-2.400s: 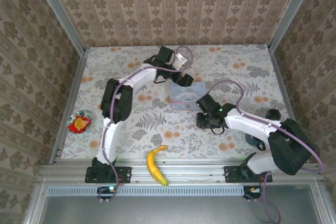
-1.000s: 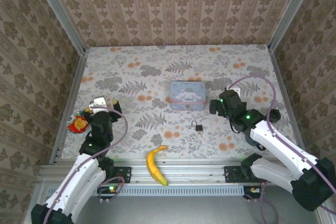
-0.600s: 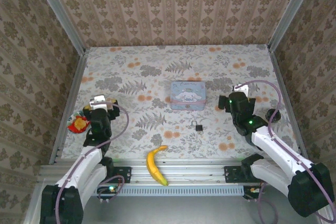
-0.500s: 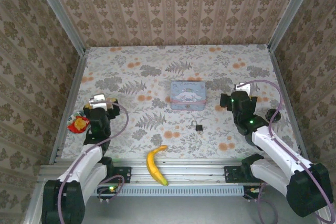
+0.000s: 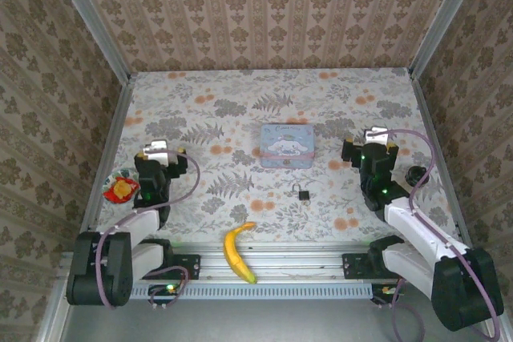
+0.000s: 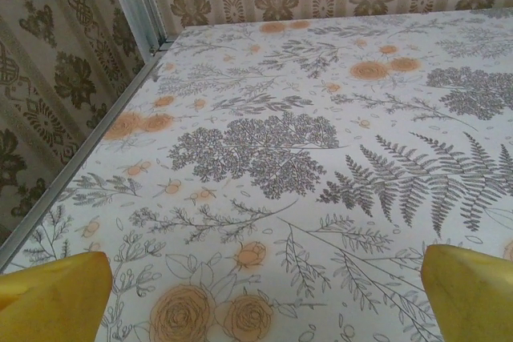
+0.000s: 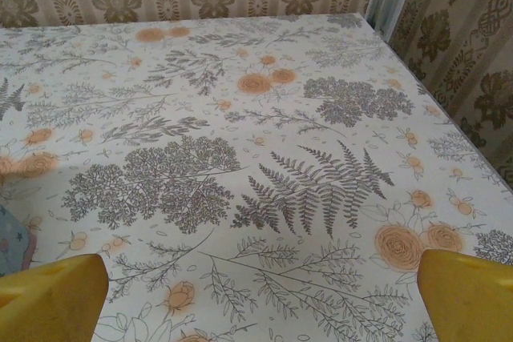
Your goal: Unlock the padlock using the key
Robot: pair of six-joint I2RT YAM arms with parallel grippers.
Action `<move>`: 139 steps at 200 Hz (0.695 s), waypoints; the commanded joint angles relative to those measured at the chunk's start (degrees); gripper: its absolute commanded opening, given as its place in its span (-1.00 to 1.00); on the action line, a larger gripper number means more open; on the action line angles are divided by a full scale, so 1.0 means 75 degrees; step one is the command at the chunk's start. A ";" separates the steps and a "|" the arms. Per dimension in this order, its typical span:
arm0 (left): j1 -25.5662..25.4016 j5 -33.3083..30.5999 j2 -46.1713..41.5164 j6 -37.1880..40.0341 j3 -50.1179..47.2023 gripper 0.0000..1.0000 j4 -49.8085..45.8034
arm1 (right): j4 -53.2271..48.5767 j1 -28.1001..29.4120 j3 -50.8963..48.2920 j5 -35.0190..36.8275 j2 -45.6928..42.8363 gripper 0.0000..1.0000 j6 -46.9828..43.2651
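Note:
The padlock [image 5: 303, 193] is a tiny dark body with a thin shackle, lying on the flowered table in front of the pale blue tin, between the two arms. The key is too small to tell apart from it. My left gripper [image 5: 160, 152] sits folded back at the left side, well away from the padlock. Its yellow fingers [image 6: 56, 298] stand wide open over bare cloth, the left gripper [image 6: 264, 298] holding nothing. My right gripper [image 5: 372, 142] is at the right side, also apart from the padlock. The right gripper [image 7: 260, 298] is open and empty, with its yellow fingers [image 7: 469, 294] at the frame corners.
A pale blue tin [image 5: 286, 145] lies mid-table behind the padlock. A banana [image 5: 237, 252] lies at the near edge. A small dish of red and yellow bits [image 5: 122, 188] sits at the left edge, and a black knob [image 5: 415, 175] at the right. Metal posts and papered walls enclose the table.
Both arms have drawn back from the tin to the sides and folded toward their bases. The padlock now lies uncovered. The left gripper stayed open, and the right one opened wide.

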 commanded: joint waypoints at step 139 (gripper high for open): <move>0.0865 0.2479 0.3319 0.0330 0.1439 1.00 0.1539 | 0.2457 -0.0702 -0.0815 -0.0930 0.0519 1.00 -0.0326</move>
